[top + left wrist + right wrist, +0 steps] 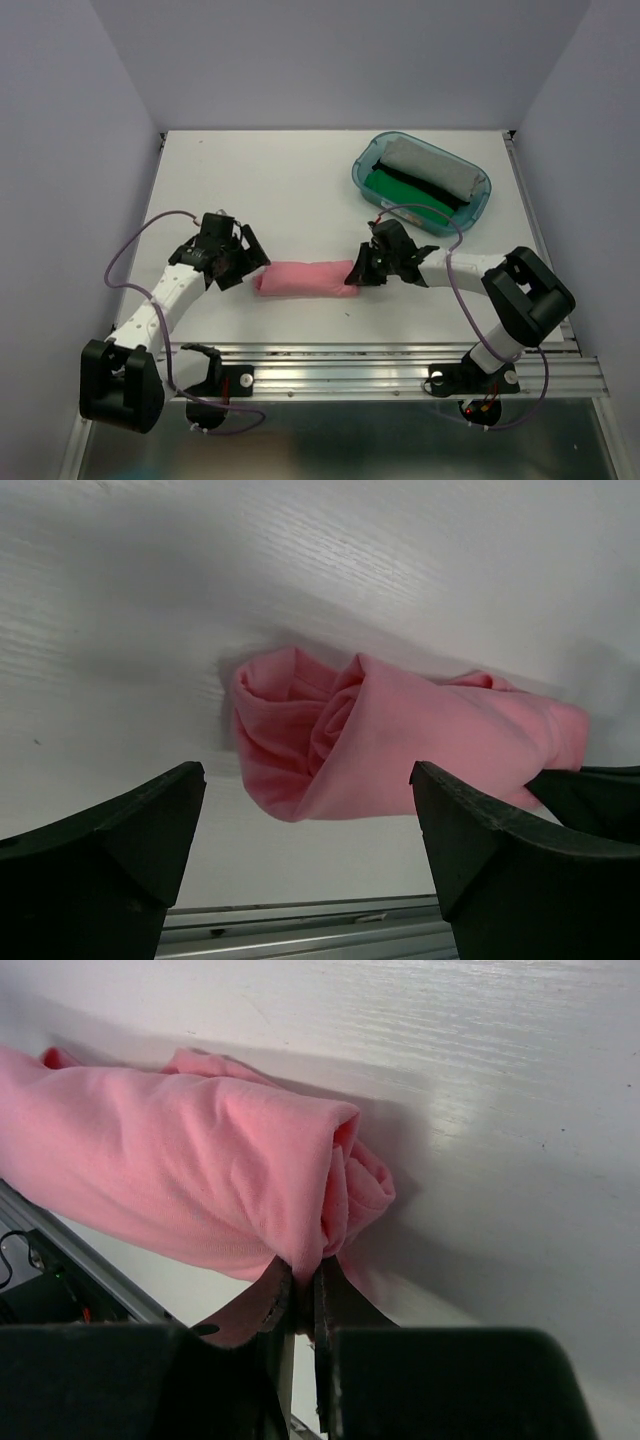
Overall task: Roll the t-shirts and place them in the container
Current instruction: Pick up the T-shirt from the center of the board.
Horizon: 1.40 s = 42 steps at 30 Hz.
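Pink t-shirt (303, 278) lies rolled on counter (260, 190) between both arms. Left hand (255, 262) wide apart at 1 end; right hand (358, 272) clamped on other end's cloth. Advice: lift slowly, level, so roll holds.

The pink t-shirt (303, 278) lies rolled into a tight log, crosswise on the table (280, 190).

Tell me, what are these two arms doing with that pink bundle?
They are rolling t-shirts. The pink t-shirt lies rolled on the table. The right gripper pinches cloth at one end; the left gripper stands open at the other end, not gripping. Grey cloth and green cloth sit in the teal tub.
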### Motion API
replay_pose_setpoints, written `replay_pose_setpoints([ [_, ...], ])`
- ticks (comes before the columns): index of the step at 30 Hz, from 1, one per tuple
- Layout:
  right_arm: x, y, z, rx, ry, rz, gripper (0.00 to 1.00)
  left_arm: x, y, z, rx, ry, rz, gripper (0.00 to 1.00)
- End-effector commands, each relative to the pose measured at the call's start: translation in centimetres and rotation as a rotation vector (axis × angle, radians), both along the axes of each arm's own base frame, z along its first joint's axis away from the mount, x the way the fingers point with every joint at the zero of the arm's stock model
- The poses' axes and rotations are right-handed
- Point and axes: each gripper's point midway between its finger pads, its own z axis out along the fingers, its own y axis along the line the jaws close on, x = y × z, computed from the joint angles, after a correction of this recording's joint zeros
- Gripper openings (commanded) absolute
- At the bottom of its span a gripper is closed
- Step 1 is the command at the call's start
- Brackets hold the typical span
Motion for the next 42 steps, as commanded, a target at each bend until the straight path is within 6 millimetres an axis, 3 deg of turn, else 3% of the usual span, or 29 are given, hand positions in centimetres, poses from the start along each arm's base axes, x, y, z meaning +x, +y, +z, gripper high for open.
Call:
replay_pose_setpoints([
  [1,-0.4,-1.6,-0.9,-0.068,0.003,-0.006,0.01,-1.4,-1.3,-0.6,-0.101,-0.007,0.022,0.96],
  [7,0.1,-1.6,-0.6,-0.083,-0.015,0.0,0.01,-1.2,-1.8,-2.5,-0.136,-0.006,0.036,0.85],
  [16,0.4,-1.6,-0.1,-0.089,-0.028,-0.003,0.01,-2.4,-1.7,-5.6,-0.112,0.099,0.037,0.85],
  [18,0.5,-1.5,-0.1,-0.09,-0.029,-0.001,0.01,-2.7,-1.6,-6.3,-0.111,0.11,0.043,0.81],
  [28,0.8,-1.4,0.1,-0.093,-0.039,0.0,0.01,-2.3,-2.0,-7.4,-0.108,0.113,0.005,0.7],
  [42,1.1,-1.3,0.2,-0.095,-0.044,0.0,0.01,-2.1,-2.3,-4.5,-0.124,0.042,-0.019,0.99],
])
